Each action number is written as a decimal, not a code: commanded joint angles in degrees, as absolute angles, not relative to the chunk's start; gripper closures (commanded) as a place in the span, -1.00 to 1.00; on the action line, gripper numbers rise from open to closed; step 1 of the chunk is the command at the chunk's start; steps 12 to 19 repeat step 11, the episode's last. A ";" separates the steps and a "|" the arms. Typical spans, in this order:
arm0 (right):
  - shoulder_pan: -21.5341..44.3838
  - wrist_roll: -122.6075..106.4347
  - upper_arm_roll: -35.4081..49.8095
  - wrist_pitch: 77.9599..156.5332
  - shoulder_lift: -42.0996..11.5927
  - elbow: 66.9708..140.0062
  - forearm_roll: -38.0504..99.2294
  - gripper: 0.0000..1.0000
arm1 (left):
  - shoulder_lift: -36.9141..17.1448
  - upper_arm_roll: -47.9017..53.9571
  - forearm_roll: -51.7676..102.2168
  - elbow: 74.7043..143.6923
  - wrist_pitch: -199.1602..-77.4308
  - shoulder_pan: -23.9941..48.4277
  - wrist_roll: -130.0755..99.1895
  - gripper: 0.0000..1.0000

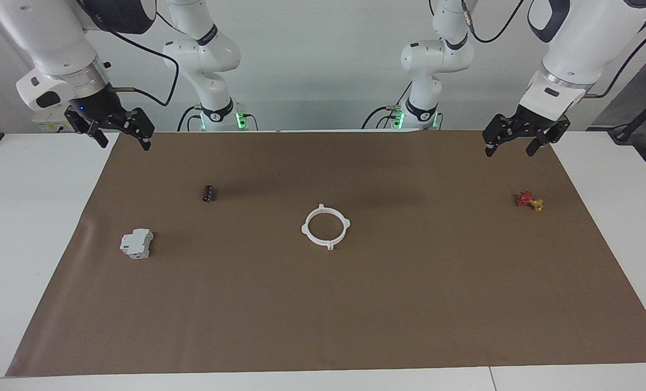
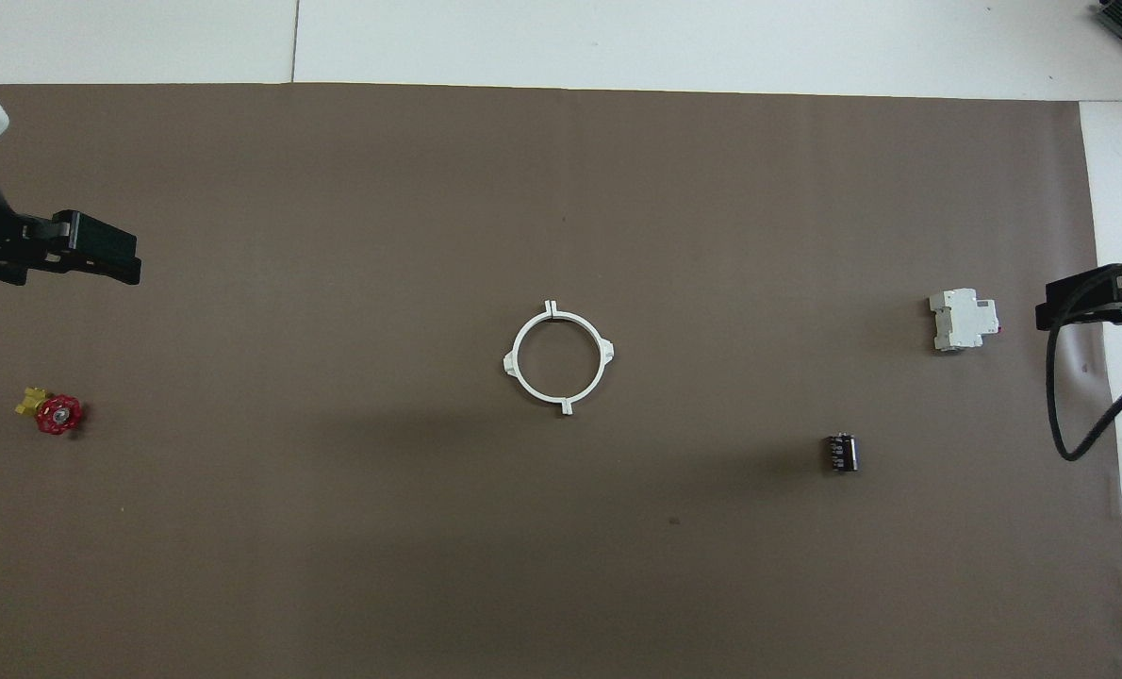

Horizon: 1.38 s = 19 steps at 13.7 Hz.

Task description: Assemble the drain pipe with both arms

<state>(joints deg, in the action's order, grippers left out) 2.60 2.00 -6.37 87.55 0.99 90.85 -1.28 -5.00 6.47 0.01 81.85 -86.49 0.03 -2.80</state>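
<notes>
The drain pipe (image 1: 305, 228) lies flat in the middle of the brown mat as one closed white ring with small tabs sticking out; it also shows in the overhead view (image 2: 515, 364). My left gripper (image 1: 511, 147) hangs open and empty in the air over the mat's corner at the left arm's end, near the robots, and shows in the overhead view (image 2: 133, 260). My right gripper (image 1: 124, 142) hangs open and empty over the mat's corner at the right arm's end; only its tip (image 2: 1056, 309) shows from overhead. Both are well apart from the ring.
A grey-white boxy block (image 1: 137, 243) (image 2: 964, 321) and a small black cylinder (image 1: 209, 193) (image 2: 841, 452) lie toward the right arm's end. A small red and yellow valve (image 1: 529, 200) (image 2: 52, 412) lies toward the left arm's end. The brown mat (image 1: 410, 304) covers the white table.
</notes>
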 commanded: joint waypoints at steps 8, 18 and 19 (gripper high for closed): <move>2.11 -0.09 -5.98 89.21 3.52 94.39 -1.41 -1.00 | -3.08 5.98 -1.05 84.37 -86.92 0.88 -3.69 -1.00; 2.28 -0.09 -5.89 89.47 3.52 94.39 -1.67 -1.00 | -2.90 5.98 -1.05 84.55 -87.01 0.88 -3.69 -1.00; 2.28 -0.09 -5.89 89.47 3.52 94.39 -1.67 -1.00 | -2.90 5.98 -1.05 84.55 -87.01 0.88 -3.69 -1.00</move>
